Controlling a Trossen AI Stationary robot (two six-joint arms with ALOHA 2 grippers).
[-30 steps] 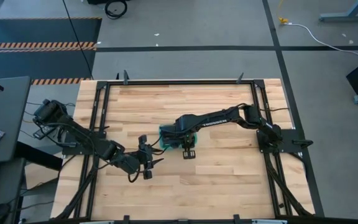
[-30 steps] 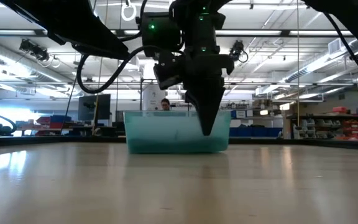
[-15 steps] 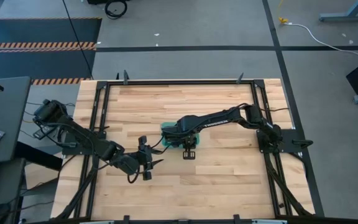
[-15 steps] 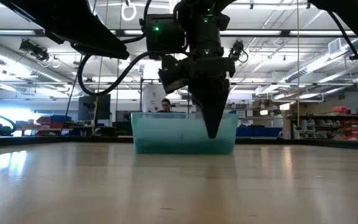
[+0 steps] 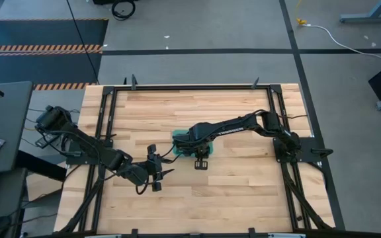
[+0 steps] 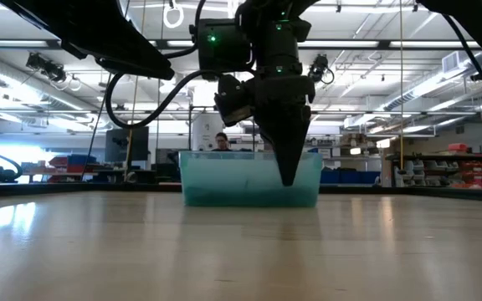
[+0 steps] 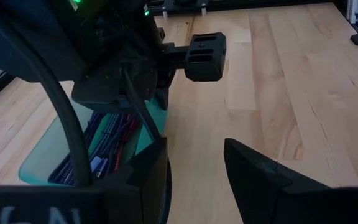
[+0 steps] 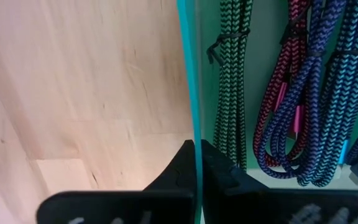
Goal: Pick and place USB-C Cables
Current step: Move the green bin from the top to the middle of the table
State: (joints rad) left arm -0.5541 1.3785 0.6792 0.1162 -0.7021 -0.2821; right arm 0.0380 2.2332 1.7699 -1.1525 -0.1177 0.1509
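A teal tray [image 5: 176,139] stands on the wooden table near its middle. In the right wrist view it holds the USB-C cables: a green bundle [image 8: 232,74], a maroon one [image 8: 278,93] and dark blue-purple ones [image 8: 328,99]. They also show in the left wrist view [image 7: 104,155]. My right gripper [image 5: 202,162] is shut on the tray's wall. My left gripper [image 5: 159,173] hovers open and empty to the near left of the tray, pointing at it [image 7: 194,168]. My right gripper pinches the tray's thin wall [image 8: 192,93] at its rim, one finger inside the tray and one outside. The fingers [image 6: 289,163] point down from above, near the tray's near right corner. The tray sits upright with its bottom on the table.
A black metal frame [image 5: 111,119] runs around the tabletop. Bare wood lies on the near and far sides of the tray. In the low view a person [image 6: 222,140] shows far behind the tray [image 6: 224,180].
My right gripper has moved a little toward the table's right edge, still shut on the tray's wall. The tray has slid along the table with it and stays upright.
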